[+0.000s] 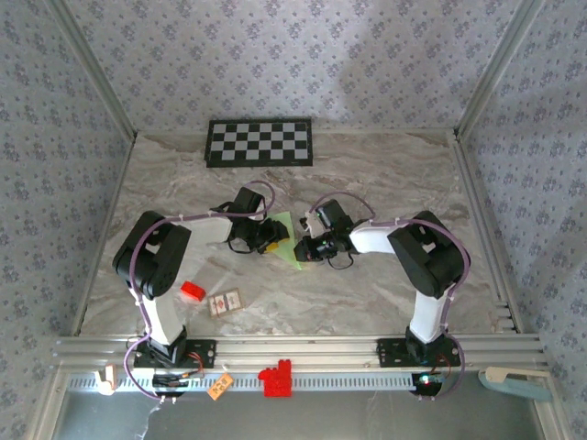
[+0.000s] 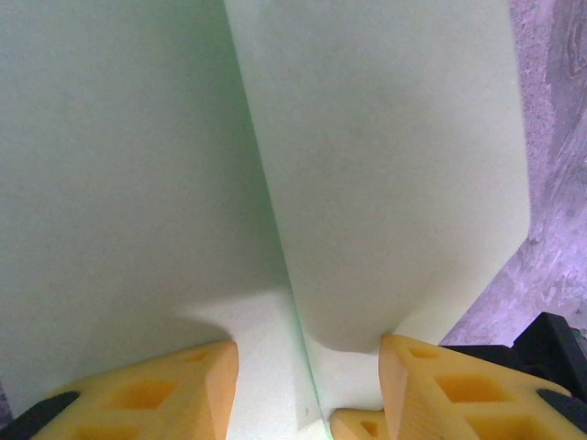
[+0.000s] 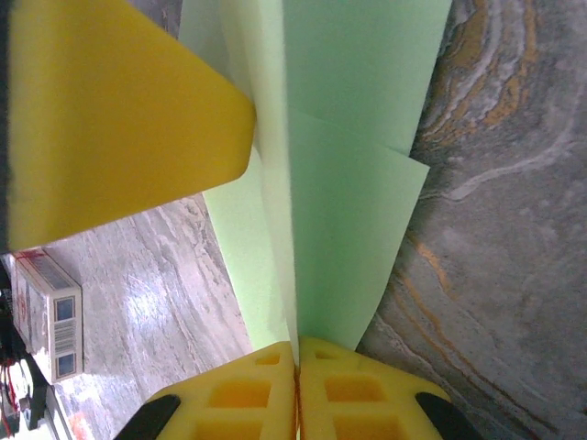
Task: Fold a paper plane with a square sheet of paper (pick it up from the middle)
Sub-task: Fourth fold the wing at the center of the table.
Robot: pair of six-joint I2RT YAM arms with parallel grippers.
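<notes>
Nearest the arm bases a small red block (image 1: pixel 192 291) lay on the table (image 1: pixel 394 183), well clear of the work. At mid-table both grippers met over the pale green sheet of paper (image 1: pixel 287 243). The right gripper (image 3: pixel 295 353) was clenched on its creased edge, the paper running straight into the seam between the pads. The left gripper (image 2: pixel 307 353) had its jaws apart astride a raised fold, seemingly gripping nothing. The sheet carried a long crease and overlapping flaps, already in a slim dart shape — I judged the folding well along, with wings and final creases left. Farthest off sat the checkerboard panel (image 1: pixel 259 142).
</notes>
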